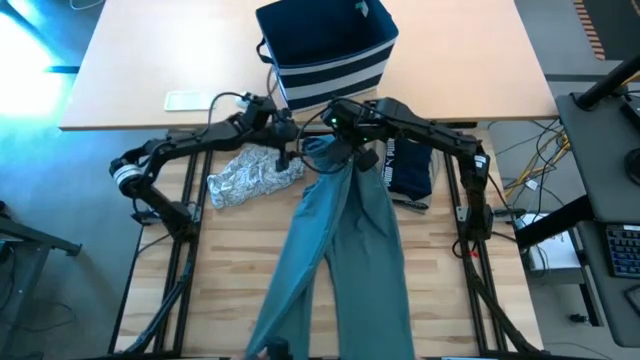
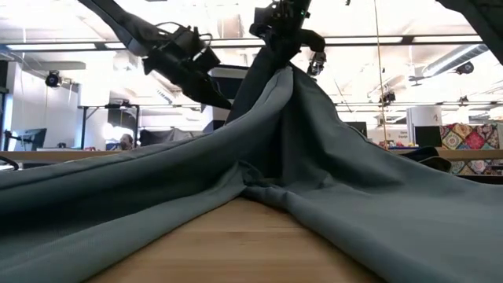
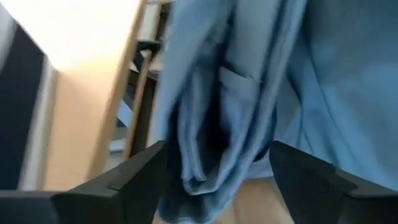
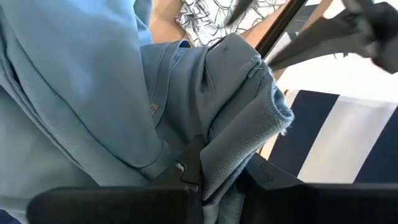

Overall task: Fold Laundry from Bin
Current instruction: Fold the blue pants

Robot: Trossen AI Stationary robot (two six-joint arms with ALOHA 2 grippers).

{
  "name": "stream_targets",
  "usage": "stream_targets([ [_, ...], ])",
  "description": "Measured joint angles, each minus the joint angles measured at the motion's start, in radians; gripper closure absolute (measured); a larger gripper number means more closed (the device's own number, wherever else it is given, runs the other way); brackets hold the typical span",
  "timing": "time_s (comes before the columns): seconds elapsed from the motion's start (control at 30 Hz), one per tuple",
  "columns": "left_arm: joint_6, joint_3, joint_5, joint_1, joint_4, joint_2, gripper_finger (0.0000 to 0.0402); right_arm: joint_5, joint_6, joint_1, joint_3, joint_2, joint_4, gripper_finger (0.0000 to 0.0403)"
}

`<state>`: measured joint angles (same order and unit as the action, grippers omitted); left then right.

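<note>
Right fingers (image 4: 193,171) clenched on teal trousers' (image 1: 340,250) waistband, lifted above tabletop (image 1: 240,270). Left fingers (image 3: 137,180) spread wide, fabric hanging between, ungripped. Trouser legs trailing down across tabletop; patterned garment (image 1: 250,178) beside; bin (image 1: 330,50) behind.

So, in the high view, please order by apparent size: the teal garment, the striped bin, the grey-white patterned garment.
1. teal garment, by far the largest
2. striped bin
3. grey-white patterned garment, smallest
</note>
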<state>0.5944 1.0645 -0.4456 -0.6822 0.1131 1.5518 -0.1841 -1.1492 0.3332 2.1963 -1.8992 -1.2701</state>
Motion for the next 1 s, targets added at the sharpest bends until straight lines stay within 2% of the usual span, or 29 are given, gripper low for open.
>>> stream_targets([
  [0.07, 0.011, -0.001, 0.034, 0.025, -0.007, 0.02, 0.012, 0.001, 0.0, -0.002, 0.0, 0.0, 0.0, 0.0369],
  [0.17, 0.023, -0.001, 0.175, 0.045, -0.055, 0.04, 0.0098, 0.005, 0.0, -0.004, 0.0, 0.0, -0.002, 0.0369],
  [0.23, 0.007, 0.0, 0.231, 0.042, -0.071, 0.042, 0.0086, 0.005, 0.0, -0.006, 0.0, 0.0, -0.004, 0.0369],
  [0.47, 0.042, 0.002, 0.122, 0.043, -0.088, 0.067, 0.0072, 0.008, 0.001, -0.008, 0.0, 0.0, -0.004, 0.0369],
  [0.7, 0.047, 0.012, 0.115, 0.031, -0.176, 0.171, 0.0072, 0.032, 0.001, -0.008, 0.0, 0.0, -0.004, 0.0369],
  [0.87, 0.061, 0.092, 0.116, 0.018, -0.096, 0.206, 0.0083, 0.034, 0.001, -0.013, 0.0, 0.0, -0.007, 0.0369],
  [1.0, 0.129, 0.173, 0.058, 0.007, 0.057, 0.233, 0.0097, 0.035, 0.001, -0.013, 0.0, 0.0, -0.015, 0.0369],
])
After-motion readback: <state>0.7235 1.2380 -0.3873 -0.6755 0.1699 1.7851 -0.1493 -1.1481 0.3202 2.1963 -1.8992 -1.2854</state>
